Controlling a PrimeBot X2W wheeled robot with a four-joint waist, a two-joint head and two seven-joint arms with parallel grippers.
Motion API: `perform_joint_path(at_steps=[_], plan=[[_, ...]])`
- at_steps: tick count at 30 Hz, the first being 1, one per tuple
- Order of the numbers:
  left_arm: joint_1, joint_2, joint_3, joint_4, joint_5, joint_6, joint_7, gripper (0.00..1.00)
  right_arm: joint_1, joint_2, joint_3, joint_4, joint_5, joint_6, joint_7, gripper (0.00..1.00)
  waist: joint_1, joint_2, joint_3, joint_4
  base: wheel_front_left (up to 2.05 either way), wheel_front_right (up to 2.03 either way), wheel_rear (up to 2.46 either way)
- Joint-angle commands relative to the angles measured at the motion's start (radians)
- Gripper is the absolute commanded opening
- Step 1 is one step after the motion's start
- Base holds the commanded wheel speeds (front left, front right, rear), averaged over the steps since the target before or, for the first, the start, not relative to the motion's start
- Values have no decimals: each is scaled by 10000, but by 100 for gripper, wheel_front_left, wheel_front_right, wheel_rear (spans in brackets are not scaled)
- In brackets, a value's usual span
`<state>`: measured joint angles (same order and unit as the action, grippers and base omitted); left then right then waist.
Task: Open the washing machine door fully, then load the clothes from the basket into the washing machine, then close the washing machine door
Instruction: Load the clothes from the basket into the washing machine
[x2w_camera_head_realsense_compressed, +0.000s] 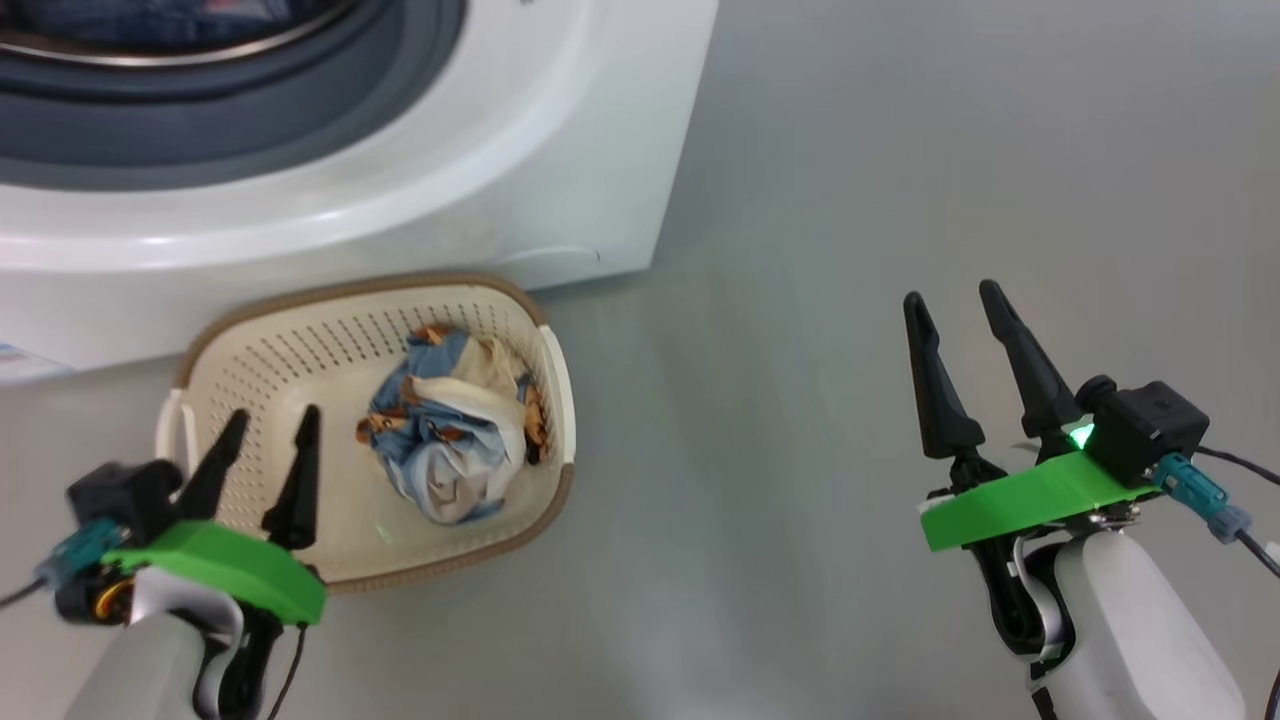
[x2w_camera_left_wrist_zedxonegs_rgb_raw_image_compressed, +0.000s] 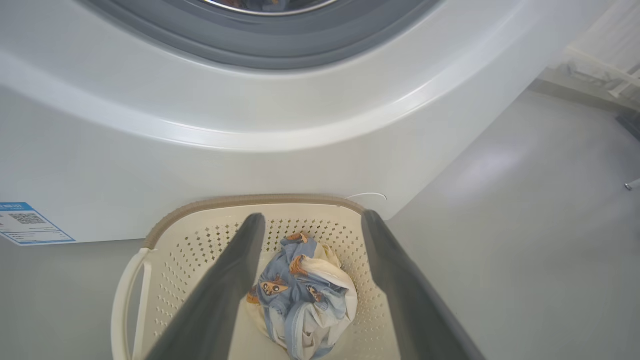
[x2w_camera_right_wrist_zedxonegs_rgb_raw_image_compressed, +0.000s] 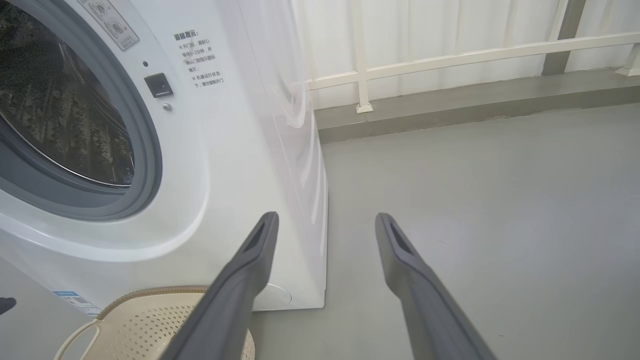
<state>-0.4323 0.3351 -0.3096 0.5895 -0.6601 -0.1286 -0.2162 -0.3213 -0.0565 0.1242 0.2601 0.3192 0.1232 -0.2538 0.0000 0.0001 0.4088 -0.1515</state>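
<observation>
A smooth grey floor (x2w_camera_head_realsense_compressed: 900, 150) is seen, with soft pale reflections spread over it. In the right wrist view a raised grey ledge (x2w_camera_right_wrist_zedxonegs_rgb_raw_image_compressed: 475, 105) is laid along the floor's far edge. A white railing (x2w_camera_right_wrist_zedxonegs_rgb_raw_image_compressed: 450, 58) is set on that ledge, with one post (x2w_camera_right_wrist_zedxonegs_rgb_raw_image_compressed: 359, 65) ended in a small foot plate. Behind the railing a white ribbed wall (x2w_camera_right_wrist_zedxonegs_rgb_raw_image_compressed: 450, 25) is shown. In the left wrist view a small metal piece (x2w_camera_left_wrist_zedxonegs_rgb_raw_image_compressed: 631, 186) is cut off at the right edge.

Left claw (x2w_camera_head_realsense_compressed: 272, 425) and right claw (x2w_camera_head_realsense_compressed: 950, 296) both stand spread and empty, fingers pointing forward, pale forearms low at either side.
</observation>
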Motion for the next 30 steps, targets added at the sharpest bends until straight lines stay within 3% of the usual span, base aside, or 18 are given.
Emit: perform_joint_path(at_steps=[1, 17, 30], plan=[[-379, 435, 38, -26, -194, -21, 86, 100, -134, 56, 208, -299, 61, 75, -80, 100, 0, -1, 642, -223, 0, 0, 0], [-2929, 1456, -3469, 2222, -1683, -21, 1237, 100, -651, 61, 572, -1012, 767, 75, -80, 100, 0, -1, 2843, -1093, 0, 0, 0], [-4693, 1906, -5156, 3456, -2646, -21, 1792, 100, -855, 62, 935, -1527, 1245, 75, -80, 100, 0, -1, 4300, -1784, 0, 0, 0]])
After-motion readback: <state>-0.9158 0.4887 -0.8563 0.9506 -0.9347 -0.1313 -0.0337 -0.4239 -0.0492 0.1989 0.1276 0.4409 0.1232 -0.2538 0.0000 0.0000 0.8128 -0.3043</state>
